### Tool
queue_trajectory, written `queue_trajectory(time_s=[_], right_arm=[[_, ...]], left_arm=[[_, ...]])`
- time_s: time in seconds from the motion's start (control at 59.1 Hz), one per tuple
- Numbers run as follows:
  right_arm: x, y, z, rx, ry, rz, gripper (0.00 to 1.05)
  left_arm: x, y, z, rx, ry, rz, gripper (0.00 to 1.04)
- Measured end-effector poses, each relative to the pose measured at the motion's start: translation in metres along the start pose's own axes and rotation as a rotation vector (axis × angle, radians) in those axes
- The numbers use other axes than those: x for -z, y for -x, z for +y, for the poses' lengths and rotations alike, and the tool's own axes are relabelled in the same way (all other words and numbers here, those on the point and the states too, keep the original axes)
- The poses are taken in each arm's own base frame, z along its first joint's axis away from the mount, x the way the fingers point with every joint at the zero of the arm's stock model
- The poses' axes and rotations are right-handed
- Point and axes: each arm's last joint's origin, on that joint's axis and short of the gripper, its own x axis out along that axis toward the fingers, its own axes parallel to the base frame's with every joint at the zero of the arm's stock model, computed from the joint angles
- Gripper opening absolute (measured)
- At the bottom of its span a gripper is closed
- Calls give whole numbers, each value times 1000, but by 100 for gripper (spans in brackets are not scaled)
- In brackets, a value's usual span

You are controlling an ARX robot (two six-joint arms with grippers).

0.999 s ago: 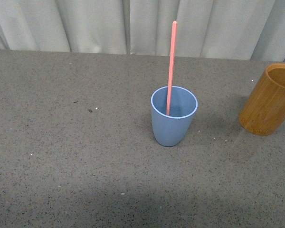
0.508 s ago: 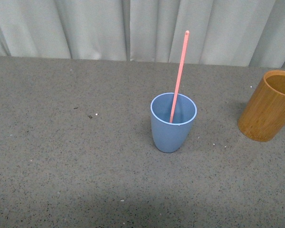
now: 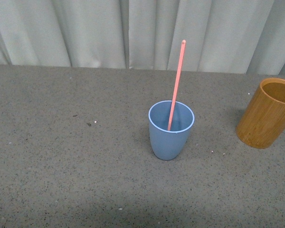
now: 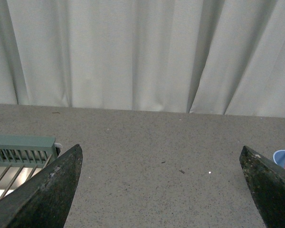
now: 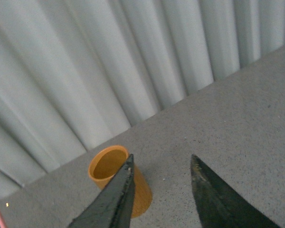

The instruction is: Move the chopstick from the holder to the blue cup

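In your front view the grey speckled counter (image 3: 61, 180) fills the lower frame, bare in the foreground. Just right of centre stands the blue cup (image 3: 170, 131), upright, with the chopstick (image 3: 176, 83) inside it. The stick's lower end rests within the cup and its upper end leans slightly toward the right, rising well above the rim and in front of the curtain (image 3: 85, 28). At the right edge of the frame, well apart from the cup, you see the holder (image 3: 266, 114), upright, its mouth open and nothing showing in it. Pale pleated curtain runs across the top, behind the counter's far edge. Neither arm appears in this view.

In your left wrist view the left gripper (image 4: 161, 190) shows its two dark jaws at the lower corners, spread wide with only counter between them. A green slatted rack (image 4: 21, 149) sits at the lower left, and a sliver of cup and chopstick shows at the right edge.

In your right wrist view the right gripper (image 5: 159, 190) has its jaws apart, holding nothing; the holder sits beyond them at lower centre-left, partly behind one jaw.
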Motion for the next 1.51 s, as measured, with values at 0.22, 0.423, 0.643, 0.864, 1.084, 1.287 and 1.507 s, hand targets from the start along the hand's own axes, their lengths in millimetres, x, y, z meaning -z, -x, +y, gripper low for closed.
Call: queue_trajectory(time_s=[0.22, 0.423, 0.643, 0.864, 1.084, 1.287, 1.507], right_arm=[[0, 0, 0, -51, 11, 19, 92], [-3, 0, -2, -360, 356, 68, 57], [-2, -1, -2, -363, 430, 55, 17], [-2, -1, -2, -364, 444, 52, 3], [-2, -1, -2, -363, 444, 52, 42], [-3, -1, -2, -363, 444, 52, 88], [-3, -1, -2, -363, 444, 52, 95]], left_arm=[[0, 0, 0, 0, 0, 0, 98], [0, 0, 0, 1, 0, 0, 98], [0, 0, 0, 0, 0, 0, 98], [0, 0, 0, 0, 0, 0, 98], [0, 0, 0, 0, 0, 0, 98], [0, 0, 0, 0, 0, 0, 98], [0, 0, 0, 0, 0, 0, 98]])
